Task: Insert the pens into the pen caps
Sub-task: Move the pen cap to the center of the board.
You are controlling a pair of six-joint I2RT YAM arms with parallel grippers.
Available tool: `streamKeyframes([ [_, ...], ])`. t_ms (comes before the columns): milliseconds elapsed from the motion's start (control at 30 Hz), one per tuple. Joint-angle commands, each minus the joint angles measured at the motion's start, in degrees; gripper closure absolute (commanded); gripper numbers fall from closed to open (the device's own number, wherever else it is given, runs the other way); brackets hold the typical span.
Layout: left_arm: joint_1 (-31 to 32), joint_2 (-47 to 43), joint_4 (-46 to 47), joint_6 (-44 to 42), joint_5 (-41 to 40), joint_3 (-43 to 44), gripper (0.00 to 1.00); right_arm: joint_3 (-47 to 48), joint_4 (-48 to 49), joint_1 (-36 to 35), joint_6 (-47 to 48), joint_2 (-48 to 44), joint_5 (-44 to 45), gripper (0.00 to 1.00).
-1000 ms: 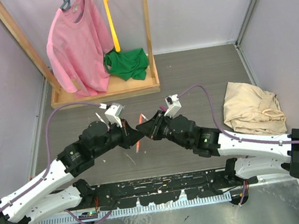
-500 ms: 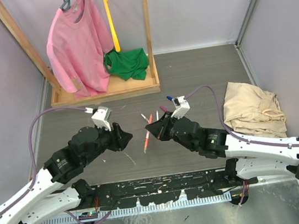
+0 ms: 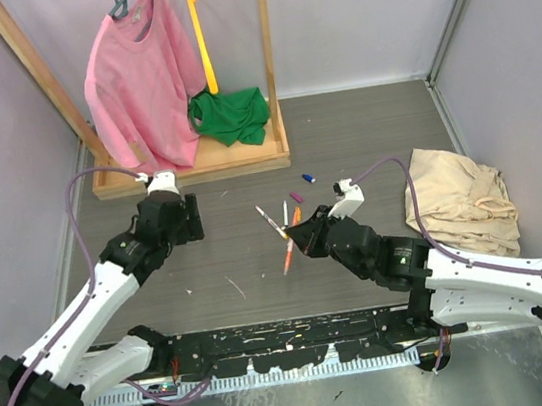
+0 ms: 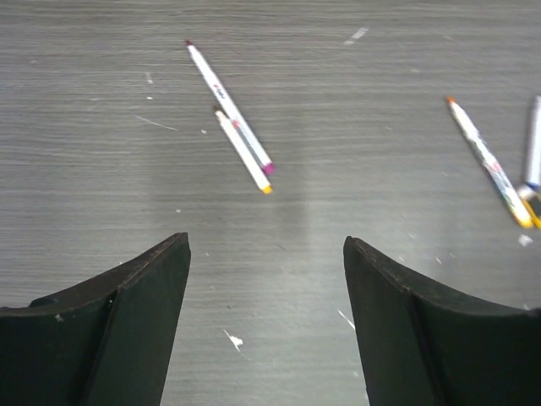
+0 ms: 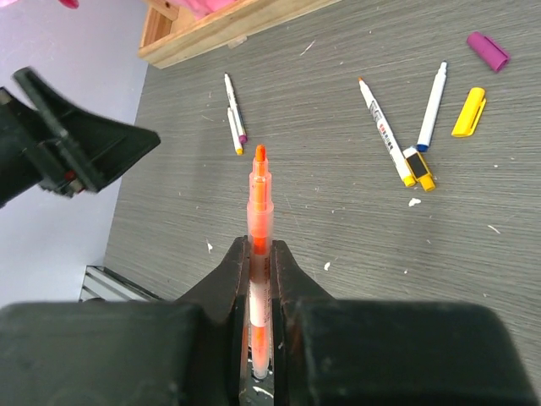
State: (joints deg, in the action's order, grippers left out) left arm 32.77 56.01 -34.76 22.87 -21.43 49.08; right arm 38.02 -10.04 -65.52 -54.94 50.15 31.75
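Right wrist view settles the grip: the right claw (image 5: pixel 261 251) is pinched together on an orange pen (image 5: pixel 260 194), whose tip pokes forward above the surface (image 5: pixel 338 254). From overhead that pen shows plainly, sticking out on both sides of the claw's nose (hard to miss!). Over to the left wrist view: the left claw (image 4: pixel 266 244) is spread wide with nothing between its fingers. Ahead of it lie a magenta-ended pen (image 4: pixel 228 106) and a yellow-ended pen (image 4: pixel 243 152), just beside each other. The right camera catches a yellow cap (image 5: pixel 467 112) and a magenta cap (image 5: pixel 489 51) far right, well apart from the held pen. Only the overhead shows a blue cap (image 3: pixel 308 177) beyond them.
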Motion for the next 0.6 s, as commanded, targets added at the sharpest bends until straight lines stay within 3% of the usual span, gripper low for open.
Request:
streamKeyframes([
  [0,-4.14,3.84,13.72,-1.98,-4.56,-2.06,0.24,-0.58,-0.35,0.1,1.51,-2.45,1.39,1.0],
  [100,-6.38,6.66,23.2,-3.84,-5.05,-4.79,0.2,-1.43,-1.0,0.15,1.42,-3.86,1.07,1.0],
  [200,-9.88,10.05,33.5,-5.69,-0.23,-7.88,0.17,-2.22,-1.83,0.2,1.43,-5.19,0.39,1.0],
  [567,-16.59,29.13,47.47,-5.64,4.71,-5.48,0.09,-5.43,-3.05,0.21,2.0,-8.23,0.31,1.0],
])
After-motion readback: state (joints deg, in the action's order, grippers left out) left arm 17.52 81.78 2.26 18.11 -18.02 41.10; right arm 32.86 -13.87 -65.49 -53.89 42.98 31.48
